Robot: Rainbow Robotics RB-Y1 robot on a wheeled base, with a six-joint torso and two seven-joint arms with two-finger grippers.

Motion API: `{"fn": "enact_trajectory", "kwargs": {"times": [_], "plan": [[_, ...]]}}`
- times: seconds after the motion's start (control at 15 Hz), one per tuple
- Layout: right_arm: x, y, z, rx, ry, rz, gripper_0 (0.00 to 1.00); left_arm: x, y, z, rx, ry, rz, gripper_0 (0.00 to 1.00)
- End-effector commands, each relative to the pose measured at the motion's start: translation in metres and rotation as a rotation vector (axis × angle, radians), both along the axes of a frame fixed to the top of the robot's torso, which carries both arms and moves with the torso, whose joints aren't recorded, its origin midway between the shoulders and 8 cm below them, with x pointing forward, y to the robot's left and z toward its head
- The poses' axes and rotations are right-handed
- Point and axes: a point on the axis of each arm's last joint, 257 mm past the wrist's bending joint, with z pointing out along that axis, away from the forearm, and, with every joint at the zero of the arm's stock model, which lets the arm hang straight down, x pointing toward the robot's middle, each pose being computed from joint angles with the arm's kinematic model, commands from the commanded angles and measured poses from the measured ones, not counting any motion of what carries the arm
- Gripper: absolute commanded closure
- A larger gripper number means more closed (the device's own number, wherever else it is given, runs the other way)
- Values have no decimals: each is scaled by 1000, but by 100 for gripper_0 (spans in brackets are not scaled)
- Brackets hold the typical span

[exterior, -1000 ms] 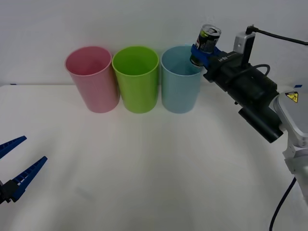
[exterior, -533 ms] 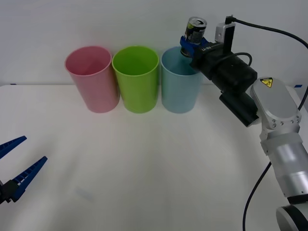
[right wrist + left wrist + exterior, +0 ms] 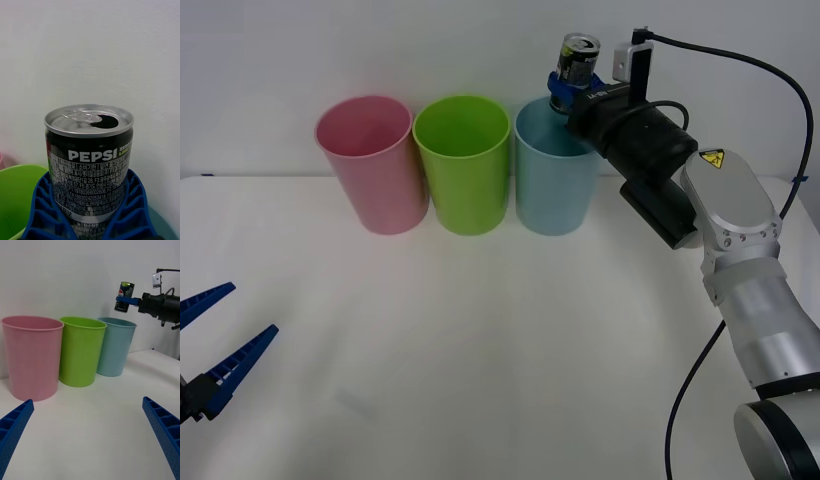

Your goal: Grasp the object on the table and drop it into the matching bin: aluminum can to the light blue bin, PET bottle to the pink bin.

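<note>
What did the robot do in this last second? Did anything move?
The right gripper, shut on the aluminum can, carried it leftward and a little higher, from beside the light blue bin to above its rim. The can has not been released. The three bins and the open left gripper stayed put.

Lab test bench: bare white table (image 3: 480, 380), blank wall (no furnishings).
</note>
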Motion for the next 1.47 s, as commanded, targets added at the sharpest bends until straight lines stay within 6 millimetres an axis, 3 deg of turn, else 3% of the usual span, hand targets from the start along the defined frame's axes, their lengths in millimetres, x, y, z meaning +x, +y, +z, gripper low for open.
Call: {"fn": "enact_trajectory", "kwargs": {"times": [0.07,0.13,0.2,0.27,0.8,1.2,1.47], "plan": [[0,-1,0,-2,-1,-1,87,0,0,0,0,0,0,0],[0,-1,0,-4,-3,-2,54,0,0,0,0,0,0,0],[0,-1,-1,-4,-2,-2,6,0,0,0,0,0,0,0],[0,-1,-1,-4,-2,-2,0,0,0,0,0,0,0,0],[-9,-14,-8,-13,-1,4,0,0,0,0,0,0,0,0],[-45,-30,-20,-39,-11,53,0,0,0,0,0,0,0,0],[-82,-51,-42,-70,-5,69,0,0,0,0,0,0,0,0]]}}
